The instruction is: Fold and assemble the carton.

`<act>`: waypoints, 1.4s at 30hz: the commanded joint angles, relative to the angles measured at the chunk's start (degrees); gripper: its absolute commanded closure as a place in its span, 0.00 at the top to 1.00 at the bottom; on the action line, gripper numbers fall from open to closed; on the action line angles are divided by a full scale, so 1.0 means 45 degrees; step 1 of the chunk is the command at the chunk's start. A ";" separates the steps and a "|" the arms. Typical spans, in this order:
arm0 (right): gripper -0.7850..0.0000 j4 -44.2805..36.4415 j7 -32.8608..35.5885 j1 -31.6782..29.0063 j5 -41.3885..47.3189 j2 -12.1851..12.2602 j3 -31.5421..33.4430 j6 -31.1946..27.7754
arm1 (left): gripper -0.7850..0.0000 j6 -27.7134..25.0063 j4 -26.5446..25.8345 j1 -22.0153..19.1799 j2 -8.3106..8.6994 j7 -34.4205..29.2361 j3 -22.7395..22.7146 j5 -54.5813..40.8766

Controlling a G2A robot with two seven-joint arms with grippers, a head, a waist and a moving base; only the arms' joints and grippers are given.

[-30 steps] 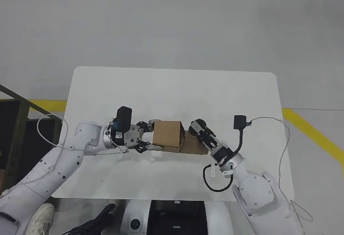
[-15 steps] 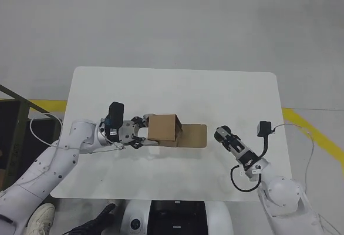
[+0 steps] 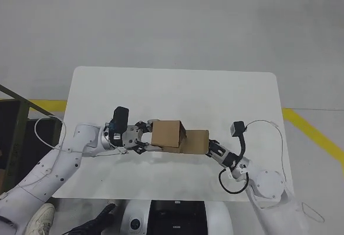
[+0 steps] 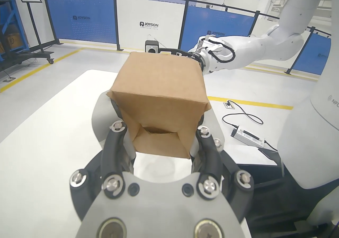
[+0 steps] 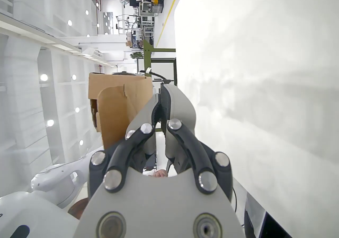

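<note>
The carton [image 3: 167, 134] is held above the white table [image 3: 219, 94], near the middle of its front half, with its long axis running from one arm to the other. We see a squared-up brown body and, at the end facing the right arm, a flap [image 3: 196, 141] folded outward and lying low toward the table.

The left gripper [image 3: 144, 140] is at the opposite end of the carton. In the left wrist view its two fingers [image 4: 114, 128] stand spread on either side of the carton [image 4: 159, 85] and bear against its side walls, so the left gripper [image 4: 157, 117] holds the carton by that end. This end is closed by flaps folded inward, and we can see only a narrow dark gap between them.

The right gripper [image 3: 209, 147] is at the outer edge of the flap. In the right wrist view its fingers [image 5: 172, 106] are pressed together, pad to pad, with nothing visible between them. The right gripper [image 5: 162, 90] sits just beside the carton [image 5: 119, 82]. We cannot tell whether the tips touch the flap [image 5: 114, 112].
</note>
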 commanded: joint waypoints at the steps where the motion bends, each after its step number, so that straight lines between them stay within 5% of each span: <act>1: 0.00 -0.0003 0.0235 0.0062 0.0359 0.0009 -0.0015 -0.0109 | 0.33 0.0000 0.0079 -0.0043 -0.0016 -0.0095 0.0076 -0.0052; 18: 0.00 -0.0478 0.1017 0.0169 0.0685 0.0172 -0.0112 -0.0081 | 0.33 0.0000 0.0132 -0.0200 -0.0132 -0.0762 0.0176 0.0400; 22: 0.35 -0.0567 0.0997 0.0150 0.0607 0.0214 -0.0076 0.0026 | 0.35 0.0000 0.0078 -0.0178 -0.0156 -0.0769 0.0094 0.0578; 26: 0.28 -0.0663 0.1004 0.0152 0.0518 0.0254 -0.0067 0.0113 | 0.37 0.0101 0.0090 -0.0081 -0.0196 -0.0709 -0.0016 0.1063; 42: 0.26 -0.0795 0.0870 0.0370 0.0065 0.0353 -0.0425 0.0420 | 0.35 0.0026 0.0271 0.0069 -0.0394 -0.0439 -0.0373 0.1639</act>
